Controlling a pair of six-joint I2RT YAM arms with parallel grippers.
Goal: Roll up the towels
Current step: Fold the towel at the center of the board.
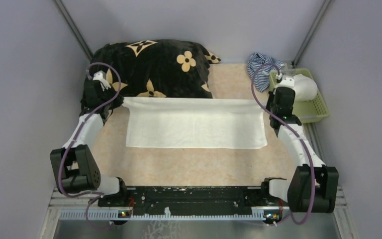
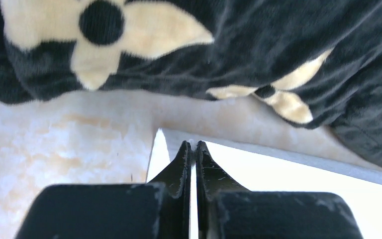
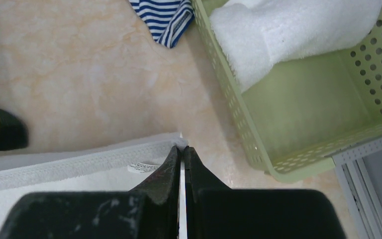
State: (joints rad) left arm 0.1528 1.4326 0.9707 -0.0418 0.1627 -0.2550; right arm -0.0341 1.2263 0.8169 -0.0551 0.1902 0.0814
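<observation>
A black flowered pillow (image 1: 151, 67) lies at the table's far side. Just before it spreads the long white towel (image 1: 195, 128), its far edge lifted — left gripper (image 2: 191, 149) pinched on the far-left corner, right gripper (image 3: 181, 154) on the far-right. A rolled towel (image 3: 288, 32) sits in the green basket (image 3: 238, 114), beside a striped garment (image 3: 164, 17).

Pale lilac walls (image 1: 194, 20) enclose a marbled beige tabletop (image 1: 189, 167), evenly lit.

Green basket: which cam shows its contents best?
Right wrist. The green basket fills that view's upper right, with a white towel at its far end, the near half bare. Top external shows it small, partly behind the right arm. Left wrist doesn't show it.
</observation>
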